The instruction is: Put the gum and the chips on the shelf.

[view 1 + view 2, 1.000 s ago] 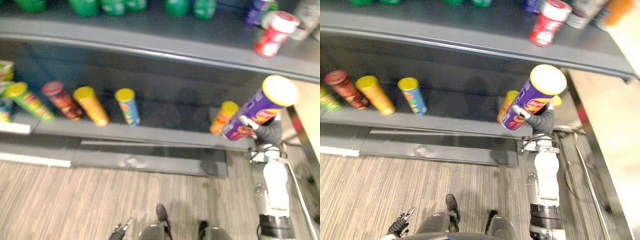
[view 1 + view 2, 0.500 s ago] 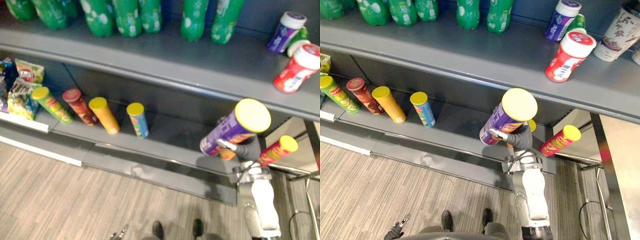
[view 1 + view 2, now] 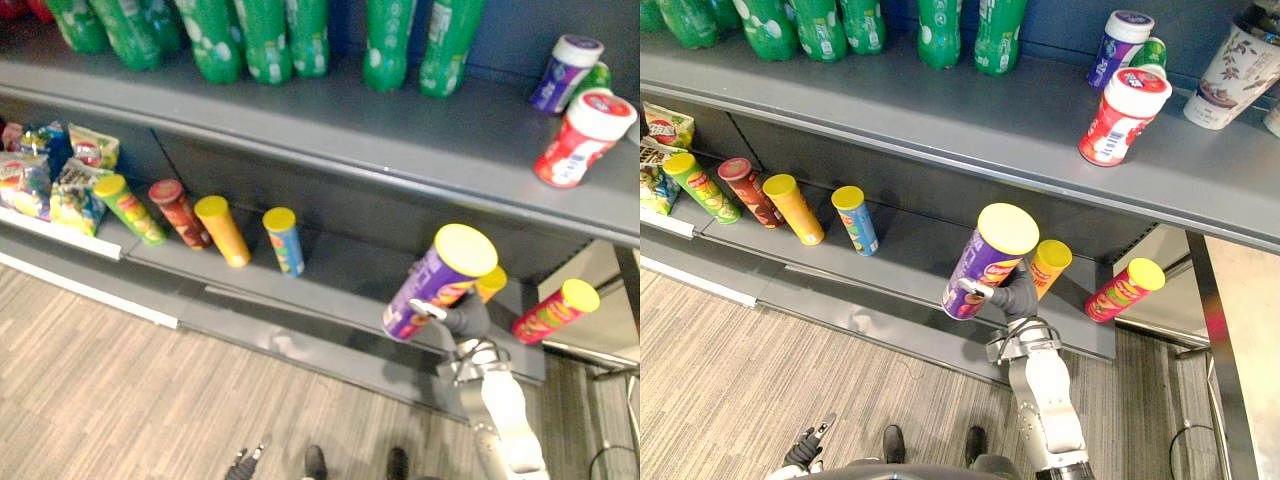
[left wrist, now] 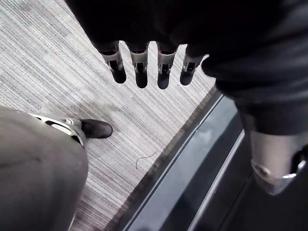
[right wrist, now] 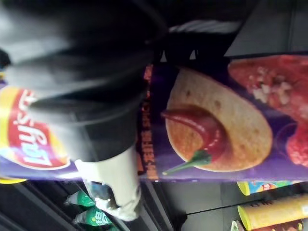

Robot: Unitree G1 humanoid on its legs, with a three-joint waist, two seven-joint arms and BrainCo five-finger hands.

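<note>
Right eye view had the purple chips can (image 3: pixel 985 265) clasped in the right hand (image 3: pixel 1017 294), and it had moved left in front of the lower shelf (image 3: pixel 910 250) opening, not yet set down. Its long axis tilted, yellow lid up and shelfward. Left hand (image 4: pixel 139 70) hung slack.

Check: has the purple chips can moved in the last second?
Yes. Held in the right hand, the purple chips can has crossed from the orange can's right to its left.
</note>
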